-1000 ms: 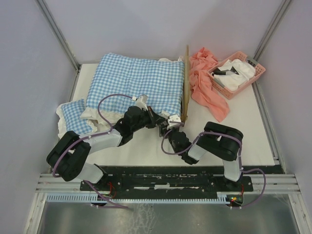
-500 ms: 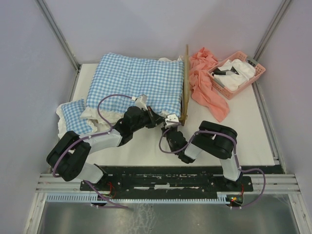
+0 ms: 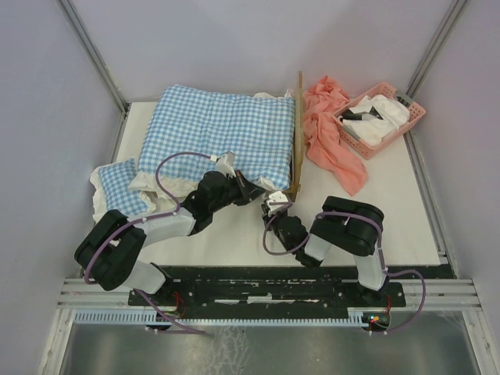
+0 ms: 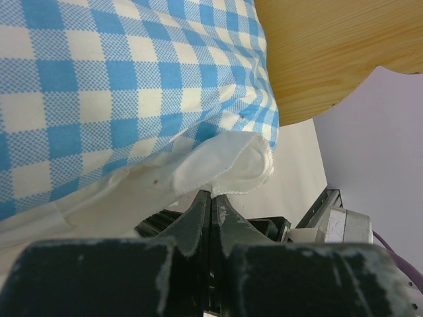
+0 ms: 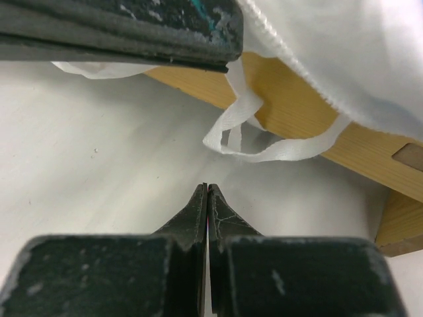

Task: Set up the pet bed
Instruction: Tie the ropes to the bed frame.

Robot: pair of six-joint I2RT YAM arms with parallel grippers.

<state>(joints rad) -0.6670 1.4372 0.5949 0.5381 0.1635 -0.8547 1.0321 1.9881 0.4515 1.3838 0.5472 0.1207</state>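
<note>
Where pet bed (image 3: 298, 133) stands, right hand (image 5: 207, 187) closed

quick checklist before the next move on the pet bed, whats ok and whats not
1. right fingers holding the white tie loop: not ok. They are shut on nothing and the loop lies ahead of the tips.
2. left fingers gripping the cushion frill: cannot tell. They are shut, with the tips at the frill's edge.
3. checked cushion over the pet bed: ok. It reaches up to the headboard.
4. cushion seated inside the rails: cannot tell. The rails are hidden.
5. pink cloth and pink basket clear of both arms: ok. Both are at the far right.
</note>
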